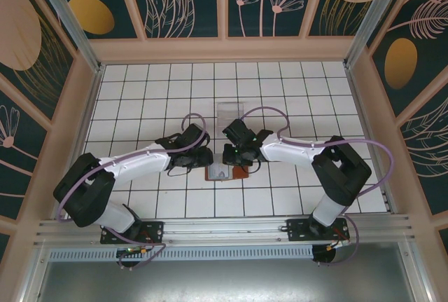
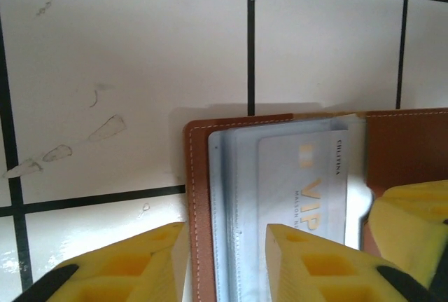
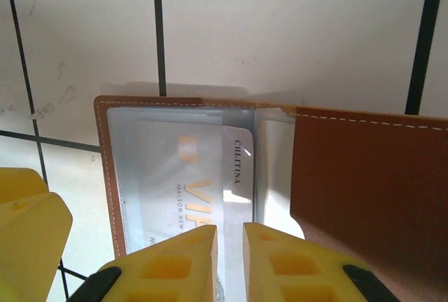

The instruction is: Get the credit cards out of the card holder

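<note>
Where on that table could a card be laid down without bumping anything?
Free: the tile rows between the stand and the back wall, the far left and far right table corners, and the strip between the holder and the arm bases. Crowded: the middle, where left gripper and right gripper meet over the holder.

The tiled table (image 1: 140, 85) lay bare at the far end and out to both flanks, so a way in from the back or sides was open up to the side walls (image 1: 80, 113). A clear acrylic stand (image 1: 229, 113) stood just behind the centre, narrowing the far approach. Over the card holder (image 2: 199, 197) room was tight. The left gripper (image 2: 224, 246) and right gripper (image 3: 229, 242) crowded its far end, close beside each other. The left arm (image 1: 140, 162) and right arm (image 1: 294, 151) slanted in across the near tiles. The holder's near edge and the tile in front of it were uncovered.
</note>
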`<move>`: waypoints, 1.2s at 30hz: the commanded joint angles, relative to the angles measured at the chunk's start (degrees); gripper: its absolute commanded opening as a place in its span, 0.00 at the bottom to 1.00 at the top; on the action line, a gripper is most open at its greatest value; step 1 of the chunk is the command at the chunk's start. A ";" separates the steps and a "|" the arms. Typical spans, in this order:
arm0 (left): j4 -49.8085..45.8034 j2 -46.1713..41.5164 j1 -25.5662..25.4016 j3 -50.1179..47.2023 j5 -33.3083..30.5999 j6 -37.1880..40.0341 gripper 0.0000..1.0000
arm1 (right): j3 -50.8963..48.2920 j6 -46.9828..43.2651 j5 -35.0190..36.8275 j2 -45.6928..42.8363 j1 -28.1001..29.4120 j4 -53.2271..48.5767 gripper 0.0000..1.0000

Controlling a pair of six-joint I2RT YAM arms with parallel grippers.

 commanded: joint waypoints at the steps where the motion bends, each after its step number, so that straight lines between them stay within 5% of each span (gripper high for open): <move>1: -0.53 1.43 -0.20 1.57 1.59 0.40 0.37 | -0.79 1.25 -1.04 -1.66 -0.41 1.59 0.18; 17: 1.92 6.83 -0.37 -1.63 2.04 1.49 0.25 | -8.04 2.53 -8.62 -2.26 -3.33 12.59 0.20; 36: 1.30 8.59 -0.40 -1.94 2.35 1.53 0.22 | -15.28 4.75 -15.85 -0.83 -5.72 24.81 0.21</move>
